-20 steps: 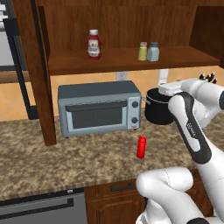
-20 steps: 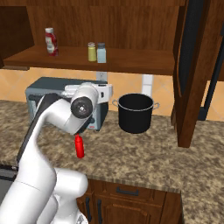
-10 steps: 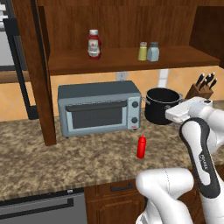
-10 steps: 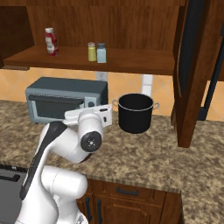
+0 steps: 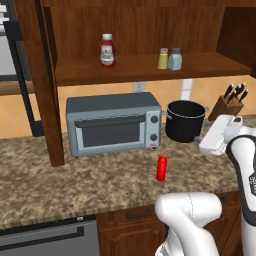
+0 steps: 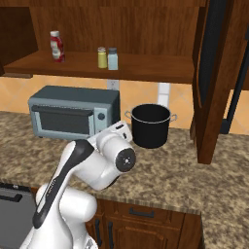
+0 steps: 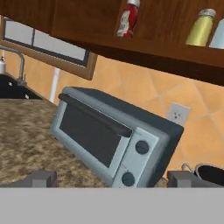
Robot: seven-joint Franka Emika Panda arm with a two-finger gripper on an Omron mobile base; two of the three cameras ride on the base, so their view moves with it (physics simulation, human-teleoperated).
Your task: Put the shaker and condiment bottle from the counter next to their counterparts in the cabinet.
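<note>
On the cabinet shelf in the left base view, the shaker stands just beside the yellowish-green shaker, toward the shelf's right end, while the ketchup bottle stands well apart to their left; that half of the task reads as done. The condiment bottle stands upright on the counter, forward of the toaster oven and near the front edge. The arm has swung down and right since a second ago, its hand now low beside the black pot, which suggests repositioning for the condiment bottle. In the right base view, the elbow is folded low over the counter's front edge, the wrist in front of the toaster oven, the pot behind it. In the hand view, the gripper looks tilted at the toaster oven; its fingertips stand wide apart, holding nothing.
</note>
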